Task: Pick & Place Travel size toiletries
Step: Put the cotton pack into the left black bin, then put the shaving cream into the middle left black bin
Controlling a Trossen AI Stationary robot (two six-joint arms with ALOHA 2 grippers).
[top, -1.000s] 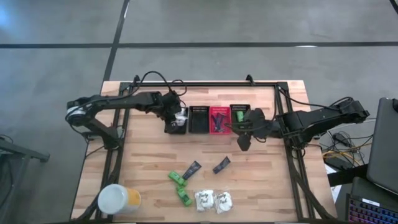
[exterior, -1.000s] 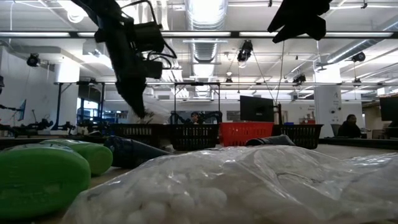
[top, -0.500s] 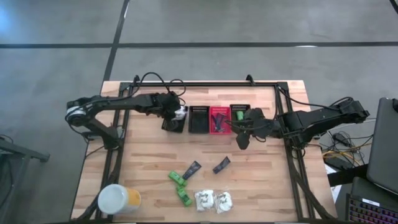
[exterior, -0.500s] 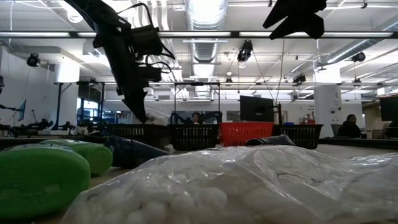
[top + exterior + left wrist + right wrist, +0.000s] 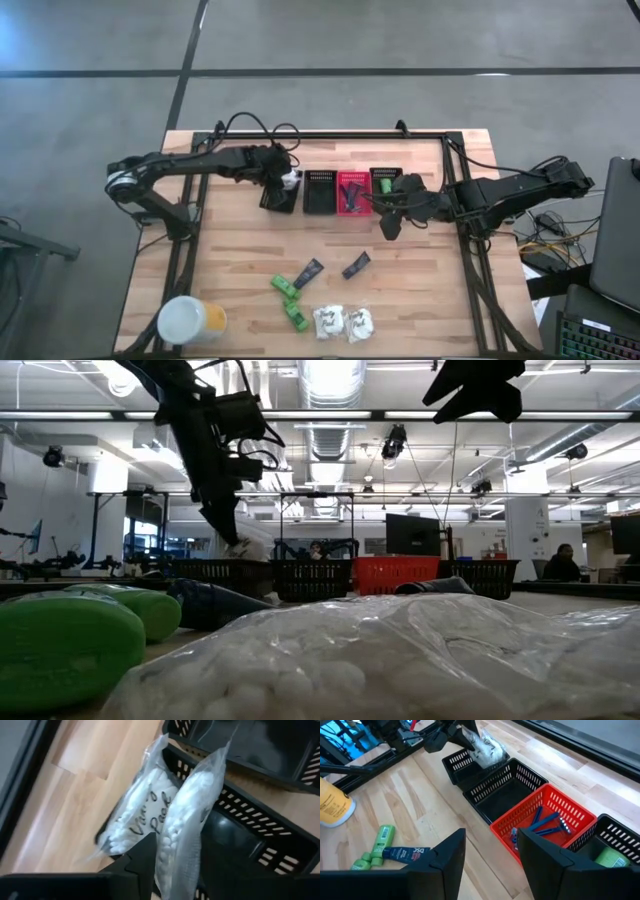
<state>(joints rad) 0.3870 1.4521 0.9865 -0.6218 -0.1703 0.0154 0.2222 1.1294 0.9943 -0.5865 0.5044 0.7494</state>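
My left gripper (image 5: 286, 182) is part open around a white crinkly packet (image 5: 181, 837) and hangs over the leftmost black mesh basket (image 5: 279, 202). A second white packet with dark handwriting (image 5: 134, 817) shows right beside it. My right gripper (image 5: 391, 226) hovers open near the red basket (image 5: 540, 822), which holds blue razors (image 5: 547, 822). A green bottle (image 5: 384, 185) lies in the rightmost black basket. On the near part of the table lie two green bottles (image 5: 285, 287), two dark tubes (image 5: 310, 271) and two white packets (image 5: 328, 320). My left gripper is letting go of the white packet between its two fingers, coming from above and slanting down. The packet hangs below the fingers over the leftmost basket (image 5: 235, 835). I cannot tell whether the handwritten packet beside it is also between the fingers.
Four mesh baskets stand in a row at the table's far middle; the second one (image 5: 320, 192) is black. A large yellow container with a white lid (image 5: 190, 322) stands at the near left corner. A black frame (image 5: 330, 136) runs along the far edge. Bare wood lies between baskets and toiletries.
My left gripper has risen a little and drawn slightly toward the far edge, opening part way. The white packet has come up with it, and more of the leftmost basket shows beneath.
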